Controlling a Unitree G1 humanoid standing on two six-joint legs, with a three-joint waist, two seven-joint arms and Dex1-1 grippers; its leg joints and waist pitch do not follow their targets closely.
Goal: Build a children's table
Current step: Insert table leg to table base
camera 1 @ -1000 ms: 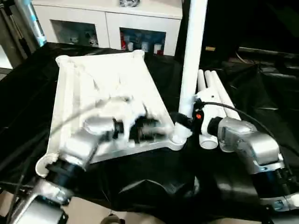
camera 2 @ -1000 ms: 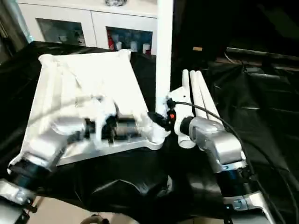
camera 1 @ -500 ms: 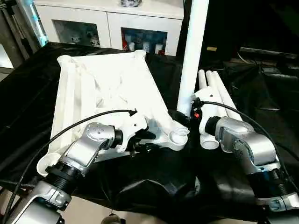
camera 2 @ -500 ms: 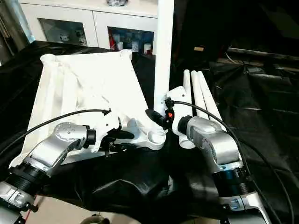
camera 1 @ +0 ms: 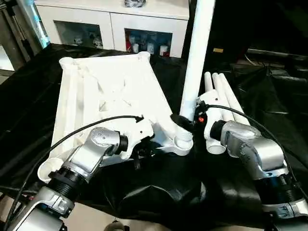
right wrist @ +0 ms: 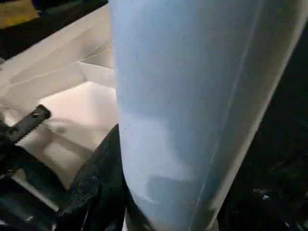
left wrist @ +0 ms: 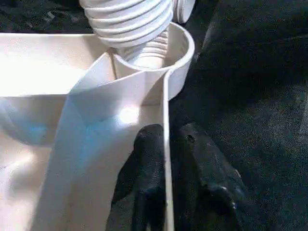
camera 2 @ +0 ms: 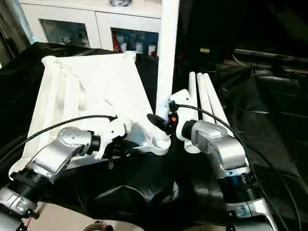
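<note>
- Left gripper (left wrist: 166, 192): jaws clenched on the near rim of the tabletop (camera 1: 115, 91), which lies underside-up on the black worktop (camera 1: 43, 96).
- Right gripper (camera 1: 185, 122): jaws grasping an upright leg (camera 1: 195, 53) at the corner socket (camera 1: 183, 140).
- Spare legs (camera 1: 220, 98) lie beside it.

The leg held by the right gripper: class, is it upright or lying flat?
Upright, leaning slightly: the leg rises steeply from the tabletop's near corner socket, its threaded end entering the socket.

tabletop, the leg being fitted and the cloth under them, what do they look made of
Tabletop: seems moulded white plastic, semi-gloss, judging by thin ribs and one-piece round corner sockets.
Upright leg: likely the same plastic, a smooth tube with a moulded threaded end.
Cloth: probably thin black plastic sheeting, crinkled and shiny.
</note>
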